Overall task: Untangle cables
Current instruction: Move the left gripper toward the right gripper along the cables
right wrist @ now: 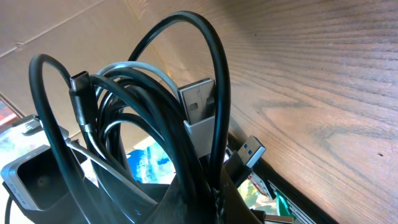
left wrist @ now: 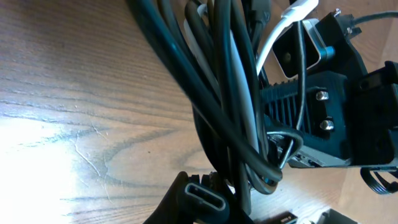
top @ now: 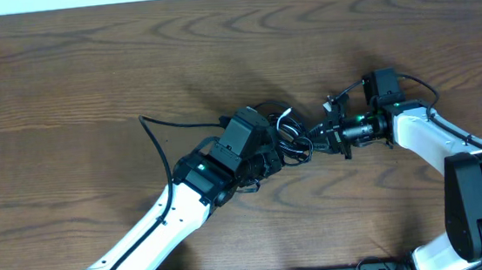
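The left gripper [top: 276, 154] is clamped on one side of the cables [top: 292, 139], bundled at mid-table [top: 87, 70], and the right gripper [top: 318, 135] pinches the other side; black and white cords are in one knot, so I judge nearly all the untangling is left.

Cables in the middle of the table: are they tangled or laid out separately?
Tangled. The black cords and the white cord loop through one another in a single tight bundle.
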Robot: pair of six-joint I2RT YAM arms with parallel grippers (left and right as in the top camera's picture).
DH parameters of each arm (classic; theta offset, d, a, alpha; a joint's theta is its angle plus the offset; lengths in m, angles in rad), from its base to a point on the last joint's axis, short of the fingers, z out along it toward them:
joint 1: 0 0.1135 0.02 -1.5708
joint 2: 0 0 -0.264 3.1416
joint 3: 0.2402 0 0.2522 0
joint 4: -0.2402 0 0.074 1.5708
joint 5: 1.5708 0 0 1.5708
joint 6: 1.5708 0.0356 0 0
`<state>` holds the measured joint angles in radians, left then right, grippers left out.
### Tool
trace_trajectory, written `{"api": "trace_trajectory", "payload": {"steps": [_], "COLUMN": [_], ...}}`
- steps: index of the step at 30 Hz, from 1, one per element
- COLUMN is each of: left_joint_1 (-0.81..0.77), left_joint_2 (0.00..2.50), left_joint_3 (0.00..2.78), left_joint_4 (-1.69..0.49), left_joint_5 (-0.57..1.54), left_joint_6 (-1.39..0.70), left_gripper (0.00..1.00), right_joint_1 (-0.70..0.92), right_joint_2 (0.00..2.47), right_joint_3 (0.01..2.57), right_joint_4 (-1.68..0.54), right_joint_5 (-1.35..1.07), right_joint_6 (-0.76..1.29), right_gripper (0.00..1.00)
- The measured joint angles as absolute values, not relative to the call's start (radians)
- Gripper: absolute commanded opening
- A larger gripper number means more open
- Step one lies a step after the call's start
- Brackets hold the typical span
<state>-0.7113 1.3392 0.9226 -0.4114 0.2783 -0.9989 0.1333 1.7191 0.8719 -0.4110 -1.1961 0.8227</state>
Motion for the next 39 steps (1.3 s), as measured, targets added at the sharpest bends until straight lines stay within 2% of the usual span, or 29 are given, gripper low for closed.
{"api": "trace_trajectory", "payload": {"steps": [9, 16, 30, 39], "left_joint_1": [-0.717, -0.716, -0.688, -0.681], "left_joint_2": [1.357, 1.465, 1.518, 1.518], "left_joint_3": [0.922, 0.917, 0.860, 0.858], "left_joint_4": [-0.407, -0.362, -0.031, 0.000], "left_joint_5": [0.187, 0.175, 0.477, 0.585], "left_joint_6": [-1.023, -1.177, -1.238, -1.215], "left_gripper": [0.08, 0.08, 0.07, 0.08], "right_joint_1": [0.134, 0.139, 0.106, 0.106], "right_joint_2": [1.719, 1.719, 1.706, 1.703], "right_joint_3": [0.872, 0.872, 0.872, 0.872], "right_joint_4": [-0.411, -0.411, -0.411, -0.413], "right_joint_5": [-1.189, -1.178, -1.174, -1.159], "right_joint_6": [0.823, 0.823, 0.827, 0.827], "right_gripper": [0.01, 0.01, 0.01, 0.01]}}
